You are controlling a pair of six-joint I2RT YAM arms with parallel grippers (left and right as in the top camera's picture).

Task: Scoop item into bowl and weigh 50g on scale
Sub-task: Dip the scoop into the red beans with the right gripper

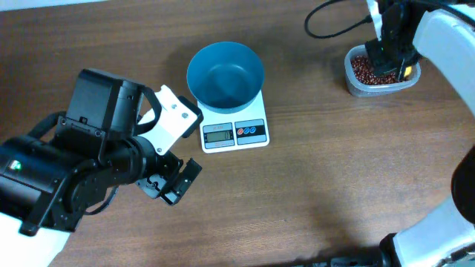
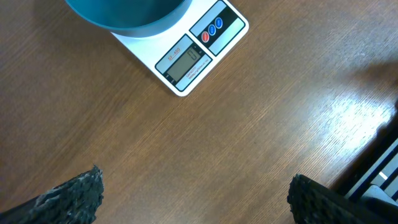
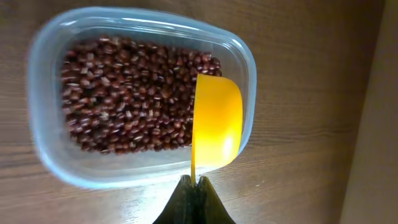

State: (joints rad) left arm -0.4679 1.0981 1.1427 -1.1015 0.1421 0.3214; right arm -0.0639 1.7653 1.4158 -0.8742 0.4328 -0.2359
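The dark red-brown beans (image 3: 124, 93) fill a clear plastic tub (image 3: 43, 143), which the overhead view shows at the table's far right (image 1: 355, 83). My right gripper (image 3: 194, 182) is shut on the thin handle of a yellow scoop (image 3: 216, 121), whose empty cup hangs over the tub's right end. From above, that gripper (image 1: 387, 63) stands over the tub. The teal bowl (image 1: 225, 73) sits empty on the white scale (image 1: 256, 136), whose display and buttons (image 2: 189, 56) face the front. My left gripper (image 1: 172, 184) is open over bare wood, left of and nearer than the scale, its fingertips (image 2: 84, 196) wide apart.
The left arm's black and white body (image 1: 89, 159) fills the left side of the table. A black cable (image 1: 334, 18) loops at the back right. The right arm's white links (image 1: 445, 44) run along the right edge.
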